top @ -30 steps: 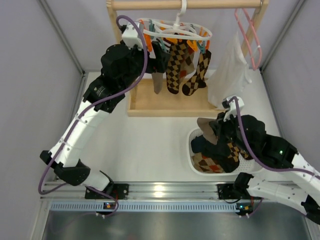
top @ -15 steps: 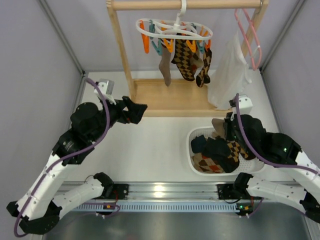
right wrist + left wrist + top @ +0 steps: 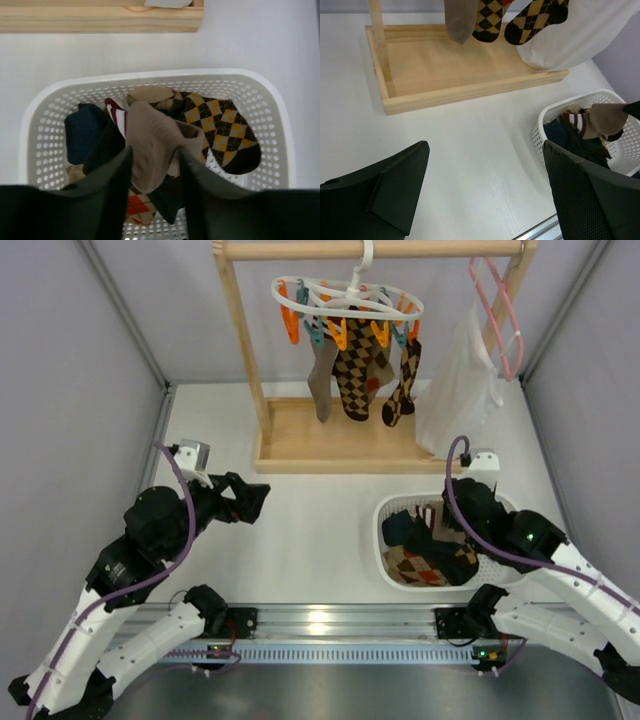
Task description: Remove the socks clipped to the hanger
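The left gripper (image 3: 256, 500) has left the hanger (image 3: 350, 295) and now sits at the lower left of the top view, its fingers spread wide and holding nothing. The right gripper (image 3: 152, 155) hangs over the white basket (image 3: 150, 74) and has started to part its fingers. A tan sock (image 3: 150, 145) lies between them, and I cannot tell whether they grip it. So I judge that one more sock is being delivered. At least three socks (image 3: 350, 380) hang clipped in the upper centre, well apart from both grippers.
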Action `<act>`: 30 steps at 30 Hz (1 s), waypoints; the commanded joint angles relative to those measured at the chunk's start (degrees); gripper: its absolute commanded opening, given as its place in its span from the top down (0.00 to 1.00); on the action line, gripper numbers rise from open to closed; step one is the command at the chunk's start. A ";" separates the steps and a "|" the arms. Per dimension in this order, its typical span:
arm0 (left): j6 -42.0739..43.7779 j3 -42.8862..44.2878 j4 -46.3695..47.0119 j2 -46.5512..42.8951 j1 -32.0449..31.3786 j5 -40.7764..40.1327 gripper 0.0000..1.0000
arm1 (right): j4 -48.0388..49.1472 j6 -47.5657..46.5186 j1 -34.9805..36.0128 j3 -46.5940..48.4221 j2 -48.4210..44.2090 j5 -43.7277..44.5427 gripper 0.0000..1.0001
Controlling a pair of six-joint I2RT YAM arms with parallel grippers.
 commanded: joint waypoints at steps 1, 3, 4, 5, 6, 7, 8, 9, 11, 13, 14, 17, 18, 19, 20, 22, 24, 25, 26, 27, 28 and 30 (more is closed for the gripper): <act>2.80 -2.15 -2.14 -1.32 0.14 -4.16 0.02 | 2.15 2.72 -0.97 0.89 -1.45 1.06 0.51; 2.71 -3.91 -1.96 -1.94 0.14 -5.31 0.02 | 2.14 2.29 -0.89 1.76 -1.89 0.36 0.27; 2.54 -4.43 -1.96 -2.38 0.14 -6.27 0.02 | 2.14 1.76 -0.97 2.03 -2.24 -0.17 0.24; 2.45 -5.57 -1.96 -2.64 0.14 -6.54 0.02 | 2.06 1.41 -0.97 2.47 -2.76 -0.61 0.19; 2.19 -6.10 -1.88 -2.73 0.14 -6.80 0.02 | 1.88 0.36 -0.97 3.51 -3.11 -0.79 0.18; 2.01 -6.63 -1.88 -2.73 0.14 -7.24 0.02 | 2.14 -0.43 -0.89 3.96 -3.38 -0.96 0.18; 1.83 -7.07 -1.96 -2.65 0.14 -7.33 0.02 | 3.80 -1.48 -0.97 4.40 -3.82 -1.23 0.17; 1.92 -7.86 -1.88 -2.56 0.14 -7.42 0.02 | 5.47 -4.19 -0.89 4.84 -4.60 -2.36 0.16; 1.75 -8.30 -1.88 -2.47 0.14 -7.51 0.02 | 13.16 -8.07 -0.97 4.93 -5.31 -7.87 0.14; 1.57 -8.31 -1.88 -2.56 0.14 -7.25 0.02 | 19.25 -13.78 -0.89 4.49 -4.79 -12.28 0.13; 1.39 -8.39 -1.88 -2.65 0.14 -7.25 0.02 | 21.63 -15.28 -0.89 4.75 -2.79 -14.74 0.12; 1.22 -8.83 -1.88 -3.08 0.14 -7.42 0.02 | 25.61 -19.59 -1.41 10.26 5.88 -12.67 0.12; 1.22 -8.83 -1.88 -3.17 0.14 -7.33 0.02 | 26.13 -20.03 -1.76 11.86 8.54 -12.92 0.12; 1.22 -8.92 -1.96 -3.17 0.14 -7.16 0.02 | 26.75 -20.39 -3.94 13.09 11.09 -14.05 0.13; 1.13 -9.01 -1.88 -3.26 0.14 -7.07 0.02 | 28.15 -20.91 -5.35 14.67 15.12 -17.72 0.14; 1.04 -9.10 -1.88 -3.26 0.14 -7.16 0.02 | 33.59 -21.97 -8.88 15.39 18.57 -19.68 0.16; 0.95 -9.18 -1.96 -3.35 0.14 -7.16 0.02 | 37.11 -23.81 -10.55 16.09 22.79 -19.69 0.16; 0.87 -9.27 -1.88 -3.52 0.14 -7.07 0.02 | 39.74 -24.25 -12.64 16.61 24.11 -20.30 0.16; 0.87 -9.27 -1.88 -3.70 0.05 -7.16 0.02 | 40.63 -25.04 -14.06 18.10 26.82 -22.91 0.17; 0.87 -9.36 -1.96 -3.87 0.05 -7.24 0.02 | 41.34 -25.05 -16.59 18.90 28.07 -23.37 0.18; 0.78 -9.36 -1.88 -3.88 0.05 -7.33 0.02 | 42.91 -25.31 -17.58 19.69 29.21 -23.55 0.18; 0.78 -9.45 -1.88 -3.96 0.14 -7.25 0.02 | 45.03 -27.33 -19.25 20.92 31.77 -24.78 0.19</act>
